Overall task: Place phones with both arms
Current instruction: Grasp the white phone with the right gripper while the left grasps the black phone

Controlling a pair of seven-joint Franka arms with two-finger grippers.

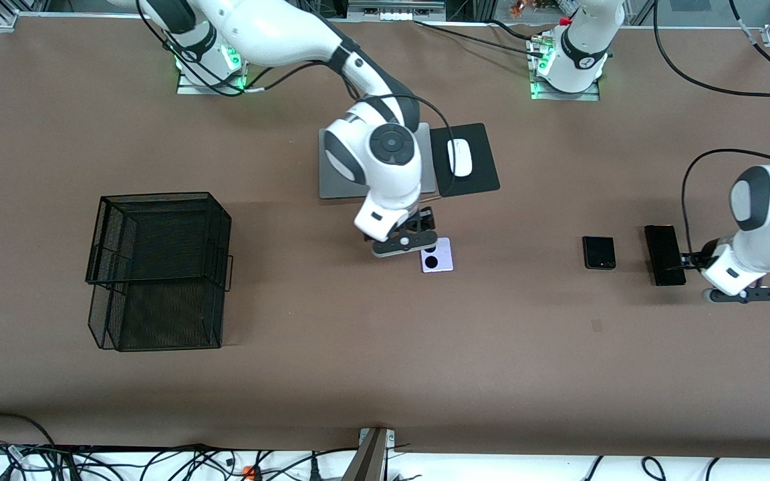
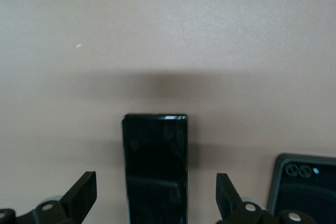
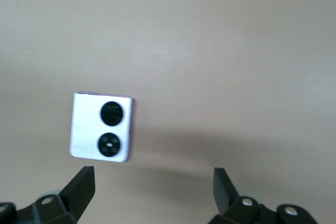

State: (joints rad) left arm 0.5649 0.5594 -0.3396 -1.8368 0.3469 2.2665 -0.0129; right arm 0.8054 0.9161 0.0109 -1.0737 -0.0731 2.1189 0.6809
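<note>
Off to one side, black wire basket (image 1: 158, 267): no contents seen. Right gripper (image 3: 152, 192) spread wide over squarish lavender phone (image 1: 437, 255). Left gripper (image 2: 156, 195) likewise over glossy black slab (image 1: 664, 254).

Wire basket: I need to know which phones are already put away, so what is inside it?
Nothing shows inside the wire basket; its dark mesh could hide little. All three phones lie on the table: lavender phone, small black phone, long black phone.

The lavender phone (image 1: 437, 255) lay flat mid-table, two black circles up. Toward the left arm's end lay a small black phone (image 1: 599, 252) and, beside it, a long black slab (image 1: 664, 254).
</note>
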